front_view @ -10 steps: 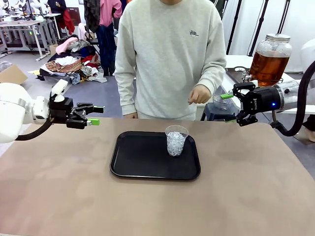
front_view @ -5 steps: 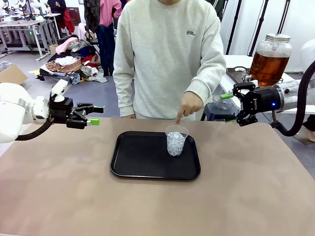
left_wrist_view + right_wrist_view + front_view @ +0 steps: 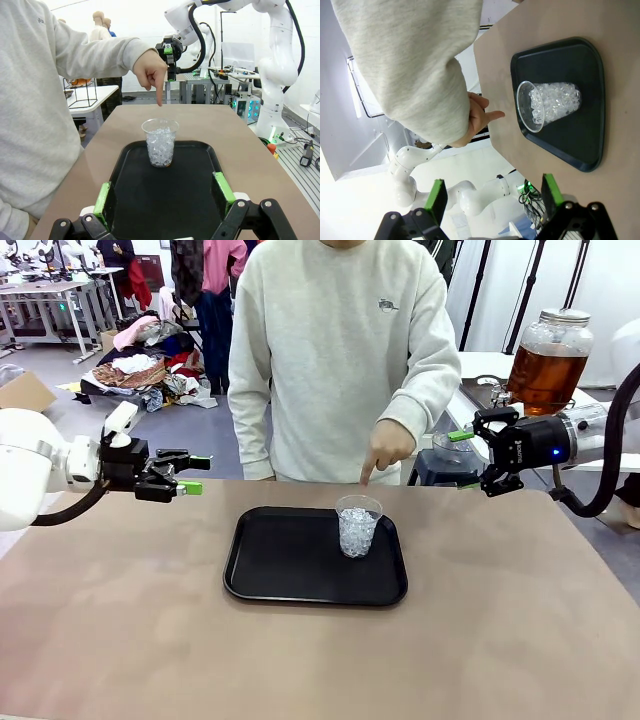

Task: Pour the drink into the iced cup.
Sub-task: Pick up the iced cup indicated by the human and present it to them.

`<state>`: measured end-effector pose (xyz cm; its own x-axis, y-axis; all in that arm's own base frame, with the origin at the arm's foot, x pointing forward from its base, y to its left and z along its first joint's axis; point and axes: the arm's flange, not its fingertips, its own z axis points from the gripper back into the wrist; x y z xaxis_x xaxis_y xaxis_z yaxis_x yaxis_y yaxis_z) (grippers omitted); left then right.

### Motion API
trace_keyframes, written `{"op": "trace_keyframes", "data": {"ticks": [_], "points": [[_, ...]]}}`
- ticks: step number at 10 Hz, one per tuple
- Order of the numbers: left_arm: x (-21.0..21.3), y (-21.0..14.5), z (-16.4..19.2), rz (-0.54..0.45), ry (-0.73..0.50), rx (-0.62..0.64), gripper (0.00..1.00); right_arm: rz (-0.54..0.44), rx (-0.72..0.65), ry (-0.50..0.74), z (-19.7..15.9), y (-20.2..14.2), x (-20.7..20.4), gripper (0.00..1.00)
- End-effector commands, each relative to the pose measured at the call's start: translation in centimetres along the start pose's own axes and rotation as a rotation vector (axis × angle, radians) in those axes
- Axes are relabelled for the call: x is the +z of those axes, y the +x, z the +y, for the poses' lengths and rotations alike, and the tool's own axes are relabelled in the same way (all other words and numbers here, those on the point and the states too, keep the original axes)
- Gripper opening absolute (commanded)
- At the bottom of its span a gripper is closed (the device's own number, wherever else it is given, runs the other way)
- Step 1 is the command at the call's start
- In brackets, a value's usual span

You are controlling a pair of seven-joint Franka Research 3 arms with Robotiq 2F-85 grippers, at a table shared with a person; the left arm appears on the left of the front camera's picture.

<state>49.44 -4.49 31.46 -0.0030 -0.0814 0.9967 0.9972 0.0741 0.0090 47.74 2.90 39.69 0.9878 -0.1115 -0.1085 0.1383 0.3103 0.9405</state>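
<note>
At the middle of the counter (image 3: 500,640), the iced cup (image 3: 358,525) stood on a black tray (image 3: 280,565), and a person's hand (image 3: 385,448) pointed down at it from just behind. Off to the right, the amber drink (image 3: 543,378) sat in a lidded jar (image 3: 547,330) beyond the counter. The left fingers (image 3: 191,485) and right fingers (image 3: 460,436) hung spread wide and empty, well apart from the cup. Pouring looked not yet begun; the right fingers, nearer the jar, would first need to take hold of the drink.
</note>
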Motion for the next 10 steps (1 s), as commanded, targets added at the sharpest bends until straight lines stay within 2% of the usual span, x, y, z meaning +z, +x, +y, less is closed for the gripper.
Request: {"op": "trace_keyframes", "data": {"ticks": [1,10], "points": [[-0.05,0.10,0.01,-0.001,0.000,-0.002,1.00,0.001,0.003,0.001,0.18,0.01,-0.03,1.00],[-0.05,0.10,0.01,-0.001,0.000,-0.002,1.00,0.001,0.003,0.001,0.18,0.01,-0.03,1.00]]}}
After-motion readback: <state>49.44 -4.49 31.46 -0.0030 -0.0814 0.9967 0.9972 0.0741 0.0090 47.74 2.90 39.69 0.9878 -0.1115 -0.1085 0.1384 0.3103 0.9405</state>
